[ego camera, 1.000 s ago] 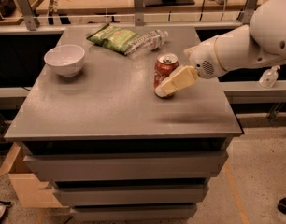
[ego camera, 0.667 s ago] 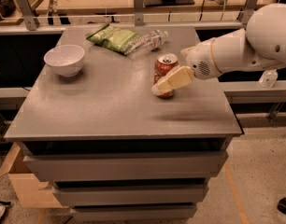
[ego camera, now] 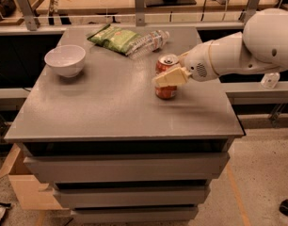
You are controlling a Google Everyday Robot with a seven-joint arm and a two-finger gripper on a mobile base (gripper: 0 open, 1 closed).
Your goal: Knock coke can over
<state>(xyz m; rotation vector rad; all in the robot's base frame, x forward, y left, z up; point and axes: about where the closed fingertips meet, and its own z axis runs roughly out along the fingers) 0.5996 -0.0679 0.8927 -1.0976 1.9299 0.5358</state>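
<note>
The coke can is a small red-orange can with a silver top, standing upright on the grey table right of centre. My gripper reaches in from the right on a white arm, and its cream-coloured fingers lie across the front of the can's middle, touching it. The fingers hide the can's mid-section.
A clear plastic water bottle lies on its side behind the can, next to a green snack bag. A white bowl sits at the table's left. A rail with posts runs behind the table. A cardboard box stands on the floor at lower left.
My gripper has slid left and slightly up, from beside the can's lower right to across its front. The can stays in about the same spot.
</note>
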